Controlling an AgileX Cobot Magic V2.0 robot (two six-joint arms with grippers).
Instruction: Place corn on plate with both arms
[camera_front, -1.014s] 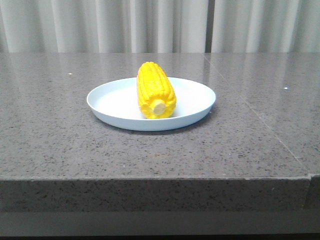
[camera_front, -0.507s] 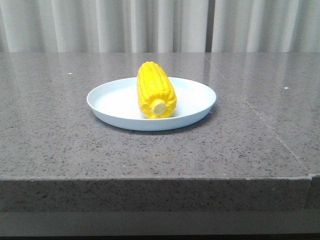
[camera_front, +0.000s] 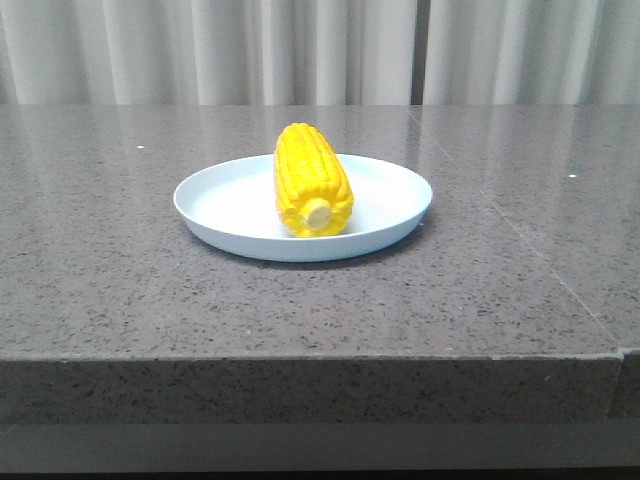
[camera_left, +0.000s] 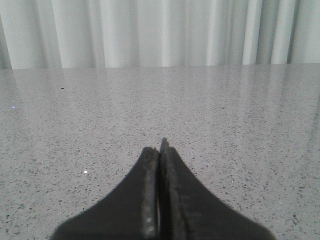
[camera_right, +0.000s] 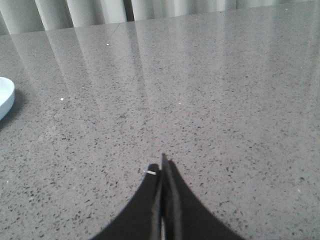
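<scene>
A bright yellow corn (camera_front: 311, 181) lies inside a pale blue plate (camera_front: 216, 215) at the centre of the front view, its cream stub facing the camera, on a grey speckled stone table (camera_front: 120, 290). The left gripper (camera_left: 161, 151) and right gripper (camera_right: 163, 169) each show fingers pressed together, holding nothing, over bare table away from the plate. The placing step looks finished; likely nothing remains but keeping both arms clear.

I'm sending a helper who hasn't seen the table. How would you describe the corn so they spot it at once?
On the grey stone table, before the white curtains, sits one pale blue plate. The corn lies across the middle of it, cream stub towards the camera. It is the only bright yellow thing there.
</scene>
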